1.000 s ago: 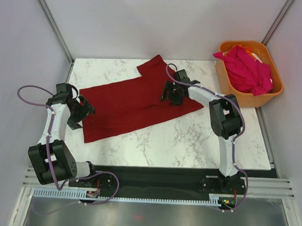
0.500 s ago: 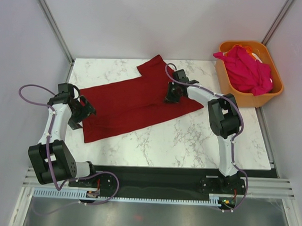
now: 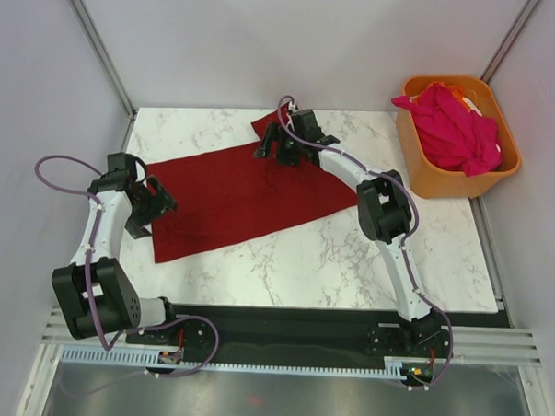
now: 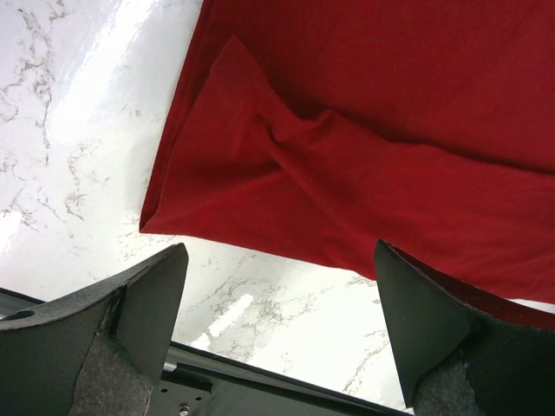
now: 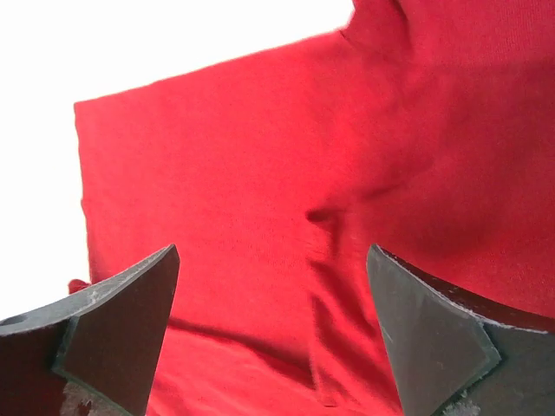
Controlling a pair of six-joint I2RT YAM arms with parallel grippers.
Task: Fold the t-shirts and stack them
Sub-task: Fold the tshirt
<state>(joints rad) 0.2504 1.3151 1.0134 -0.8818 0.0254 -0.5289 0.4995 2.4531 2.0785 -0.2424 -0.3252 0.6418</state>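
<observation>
Both of my grippers stood wide and held nothing. On the left, my left gripper [image 3: 145,205] had stayed put over the near corner of the red t-shirt [image 3: 223,192], which lay part-folded on the worktop [image 3: 349,257]. Further right, my right gripper [image 3: 282,146] had shifted from the shirt's middle to its far sleeve and reopened after a brief pinch; I judged the sleeve fold came next. Far right, the pink t-shirt [image 3: 454,128] waited unfolded in the orange tub [image 3: 410,131].
</observation>
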